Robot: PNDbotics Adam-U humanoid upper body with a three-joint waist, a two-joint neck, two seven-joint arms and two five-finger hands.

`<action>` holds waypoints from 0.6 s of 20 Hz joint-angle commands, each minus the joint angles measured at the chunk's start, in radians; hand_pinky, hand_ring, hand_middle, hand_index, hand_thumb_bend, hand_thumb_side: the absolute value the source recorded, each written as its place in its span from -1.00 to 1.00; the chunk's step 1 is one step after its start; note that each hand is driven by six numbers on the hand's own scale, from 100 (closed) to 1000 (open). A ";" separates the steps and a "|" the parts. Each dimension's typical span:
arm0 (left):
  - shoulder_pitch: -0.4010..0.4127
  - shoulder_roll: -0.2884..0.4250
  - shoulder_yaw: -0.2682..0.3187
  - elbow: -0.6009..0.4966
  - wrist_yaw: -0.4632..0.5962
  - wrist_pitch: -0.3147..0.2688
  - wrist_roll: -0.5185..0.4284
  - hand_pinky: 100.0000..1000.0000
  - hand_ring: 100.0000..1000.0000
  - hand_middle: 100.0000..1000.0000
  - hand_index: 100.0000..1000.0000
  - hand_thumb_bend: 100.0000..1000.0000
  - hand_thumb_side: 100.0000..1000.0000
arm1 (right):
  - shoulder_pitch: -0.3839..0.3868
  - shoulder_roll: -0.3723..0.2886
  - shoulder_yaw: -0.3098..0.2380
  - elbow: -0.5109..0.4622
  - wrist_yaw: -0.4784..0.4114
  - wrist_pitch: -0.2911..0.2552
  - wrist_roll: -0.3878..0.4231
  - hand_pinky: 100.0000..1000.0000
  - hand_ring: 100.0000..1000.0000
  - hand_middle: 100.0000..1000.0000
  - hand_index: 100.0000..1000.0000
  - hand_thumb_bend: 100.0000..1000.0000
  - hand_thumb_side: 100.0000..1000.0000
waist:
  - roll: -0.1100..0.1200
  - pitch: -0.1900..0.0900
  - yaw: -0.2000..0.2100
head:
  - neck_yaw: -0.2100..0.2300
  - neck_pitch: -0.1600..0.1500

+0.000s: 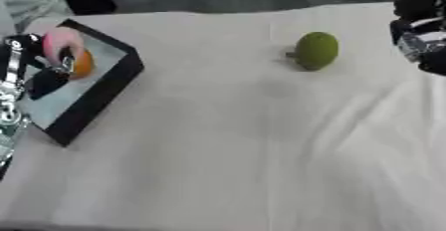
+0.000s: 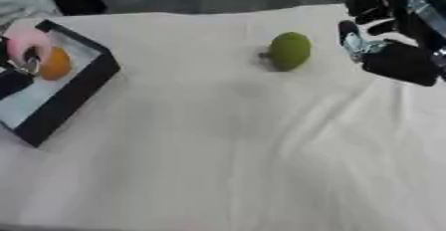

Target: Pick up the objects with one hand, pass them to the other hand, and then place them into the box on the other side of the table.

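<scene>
Inside black box (image 1: 104,95), far left: pink and orange fruit (image 1: 82,64), left hand (image 1: 54,60) fingers curled on the pink one. Green fruit (image 1: 316,50) on cloth (image 1: 244,150); right hand (image 2: 392,51) open and empty.

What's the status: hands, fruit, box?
Left hand over box, by orange fruit and pink object. Right hand beside green fruit, not touching. Cloth between clear.

I see a matt, creased white cloth (image 1: 261,165), a dull-skinned green fruit (image 1: 316,50) and a black-walled box (image 1: 103,95) with a smooth pale floor.
</scene>
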 commanded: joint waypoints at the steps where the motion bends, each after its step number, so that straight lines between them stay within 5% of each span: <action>1: -0.027 0.054 0.017 0.020 -0.037 0.046 -0.029 0.02 0.13 -0.23 0.03 -0.75 -0.79 | -0.017 -0.036 -0.031 -0.025 -0.012 -0.002 -0.022 0.54 0.57 0.42 0.52 -0.71 -0.52 | -0.016 -0.008 0.000 | 0.003 -0.018; 3: -0.035 0.058 0.020 0.031 -0.055 0.072 -0.042 0.04 0.14 -0.21 0.06 -0.68 -0.79 | -0.019 -0.042 -0.040 -0.032 -0.017 -0.002 -0.034 0.54 0.57 0.42 0.52 -0.71 -0.52 | -0.019 -0.002 -0.001 | 0.003 -0.020; 12: -0.051 0.056 0.029 0.055 -0.084 0.180 -0.058 0.49 0.68 0.37 0.62 0.24 -0.46 | -0.020 -0.051 -0.061 -0.038 -0.025 0.002 -0.058 0.54 0.57 0.42 0.52 -0.72 -0.52 | -0.028 0.018 0.000 | -0.003 -0.019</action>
